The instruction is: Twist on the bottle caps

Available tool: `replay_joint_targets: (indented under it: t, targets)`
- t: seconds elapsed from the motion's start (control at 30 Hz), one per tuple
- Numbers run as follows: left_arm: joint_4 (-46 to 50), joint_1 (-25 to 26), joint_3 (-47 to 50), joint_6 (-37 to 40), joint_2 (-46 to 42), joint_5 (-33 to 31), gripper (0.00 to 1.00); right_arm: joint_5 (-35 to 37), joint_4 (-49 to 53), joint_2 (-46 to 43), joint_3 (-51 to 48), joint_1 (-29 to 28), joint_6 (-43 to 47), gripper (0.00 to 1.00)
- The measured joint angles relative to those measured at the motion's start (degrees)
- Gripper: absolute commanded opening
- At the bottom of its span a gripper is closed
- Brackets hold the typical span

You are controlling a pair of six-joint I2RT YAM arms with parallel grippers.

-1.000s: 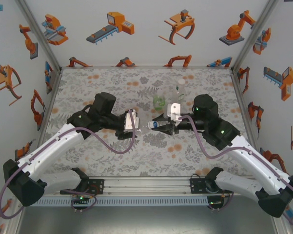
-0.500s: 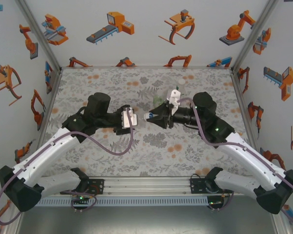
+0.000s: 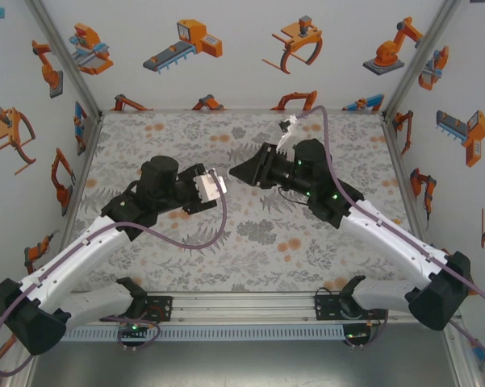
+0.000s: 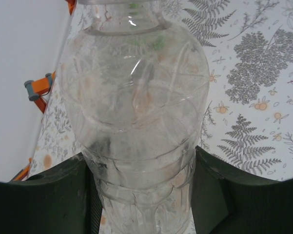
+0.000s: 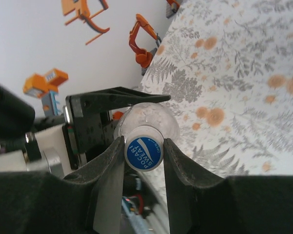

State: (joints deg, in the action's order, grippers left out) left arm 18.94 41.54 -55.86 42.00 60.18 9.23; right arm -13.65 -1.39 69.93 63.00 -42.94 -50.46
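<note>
From the top camera you mostly just get the two arms reaching in toward each other over the middle of the flowery table (image 3: 161, 137), with the left gripper (image 3: 216, 185) and right gripper (image 3: 236, 171) nearly nose to nose. Whatever is between them is buried under the black ends of the arms, so I can't really make it out from up there.

The wrist cams fill that in. The left wrist view has a clear bottle (image 4: 136, 112) right in the lens. Its body is wedged between the two dark fingers (image 4: 53, 195), which press on both sides of its lower part, so the left one is clamped tight on the bottle. The neck points away from the camera, toward the top of the frame, with table print showing behind it.

The right wrist view gives you the other end: a blue cap (image 5: 144, 154) with white lettering, seen straight on. It's pinched between the right gripper's fingers (image 5: 107, 175), one on each side, touching the rim, so that one's closed on the cap with no gap. Right behind the cap is the rounded shoulder of the same clear bottle, and behind that the left gripper's black jaws around it. The cap sits in line with the bottle's neck, but end-on like this I can't tell how far it's threaded on.
</note>
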Motion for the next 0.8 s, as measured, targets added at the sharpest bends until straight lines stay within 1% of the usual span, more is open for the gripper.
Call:
replay_joint_targets:
  t: [0.13, 0.2, 0.23, 0.47, 0.53, 0.63, 0.7, 0.8]
  targets:
    - [0.0, 0.0, 0.2, 0.0, 0.0, -1.0, 0.0, 2.5, 1.7, 0.7, 0.2, 0.0, -8.3, 0.0]
    - [-0.1, 0.0, 0.2, 0.0, 0.0, -1.2, 0.0, 3.3, 1.9, 0.7, 0.1, 0.0, -10.8, 0.0]
    - [-0.1, 0.0, 0.2, 0.0, 0.0, -1.3, 0.0, 3.5, 2.0, 0.7, 0.1, 0.0, -11.6, 0.02]
    - [-0.4, 0.0, 0.2, 0.0, 0.0, -1.1, 0.0, 4.7, 1.4, 0.0, -1.2, 0.0, -14.5, 0.23]
    - [-0.5, 0.0, 0.2, 0.0, 0.0, -0.9, 0.0, 4.7, 0.7, -0.4, -1.6, 0.0, -14.7, 0.33]
    - [-1.0, 0.0, 0.2, 0.0, 0.0, -0.6, 0.0, 4.7, -0.4, -0.9, -2.2, 0.0, -14.3, 0.46]
    - [-1.4, 0.3, 0.2, 0.1, -0.1, 0.7, 0.0, 4.8, -1.5, -1.3, -2.5, 0.0, -13.5, 0.49]
    - [-1.7, 0.8, 0.2, 0.2, -0.4, 2.1, 0.0, 5.4, -3.0, -2.9, -3.1, 0.0, -10.6, 0.5]
